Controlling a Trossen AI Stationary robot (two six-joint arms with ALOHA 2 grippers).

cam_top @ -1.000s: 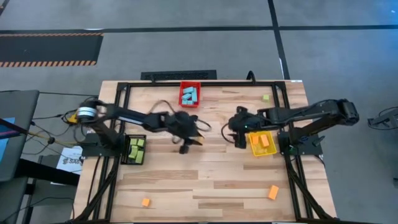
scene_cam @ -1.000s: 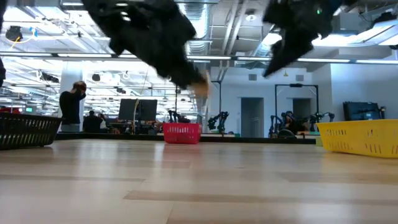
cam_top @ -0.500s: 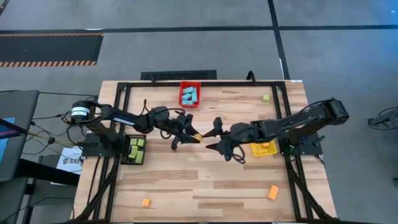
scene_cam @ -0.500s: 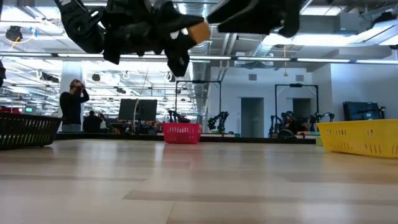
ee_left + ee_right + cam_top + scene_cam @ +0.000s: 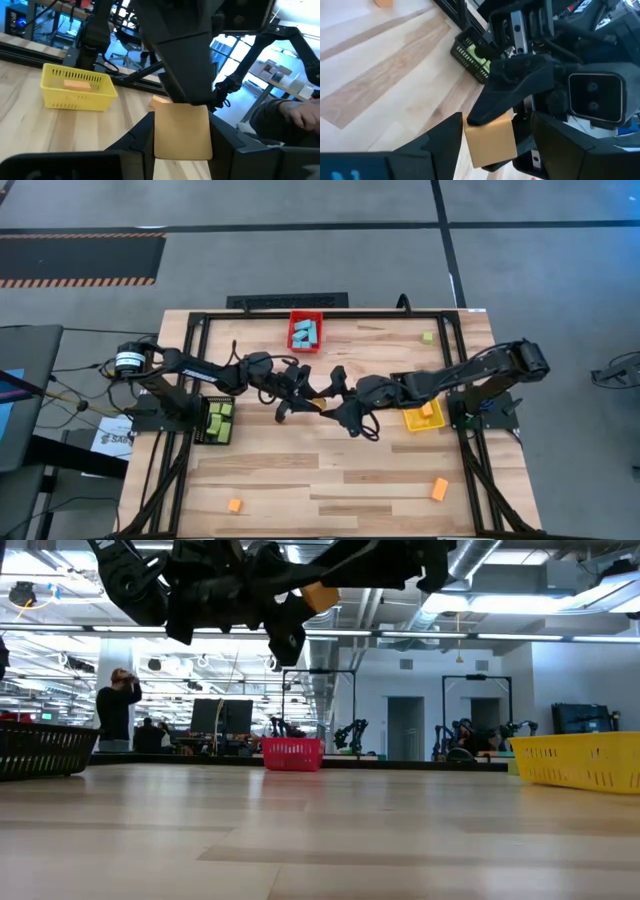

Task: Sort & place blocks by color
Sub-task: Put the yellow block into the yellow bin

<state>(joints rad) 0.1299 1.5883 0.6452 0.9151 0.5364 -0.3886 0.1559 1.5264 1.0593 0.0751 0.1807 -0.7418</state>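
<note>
An orange block [image 5: 317, 397] hangs above the table's middle, with my left gripper [image 5: 308, 394] shut on it. My right gripper [image 5: 330, 398] faces it from the table's right and is open. In the right wrist view its fingers [image 5: 445, 142] stand on either side of the block [image 5: 490, 137]. The red bin [image 5: 293, 330] at the far edge holds light-blue blocks. The black bin [image 5: 204, 423] on the left holds yellow-green blocks, and the yellow bin [image 5: 410, 422] on the right holds orange ones. My left gripper pinches the orange block by two opposite faces [image 5: 159, 135] between its two fingers [image 5: 142, 142]. The fingers lie level and point toward the table's right. The block is lifted well clear of the table [image 5: 320, 597]. My right gripper: I cannot tell whether its fingers touch the block.
Loose orange blocks lie near the front edge at the left [image 5: 234, 504] and at the right [image 5: 439, 488]. A yellow-green block [image 5: 428, 336] lies at the far right. A black frame [image 5: 200, 330] runs along the table's edges. A person [image 5: 115, 710] stands in the room behind.
My left gripper has tipped up from pointing down to level and has raised the orange block, then kept still. My right gripper has gone from the yellow bin toward the table's left, rolling, until its open fingers stand around the block.
</note>
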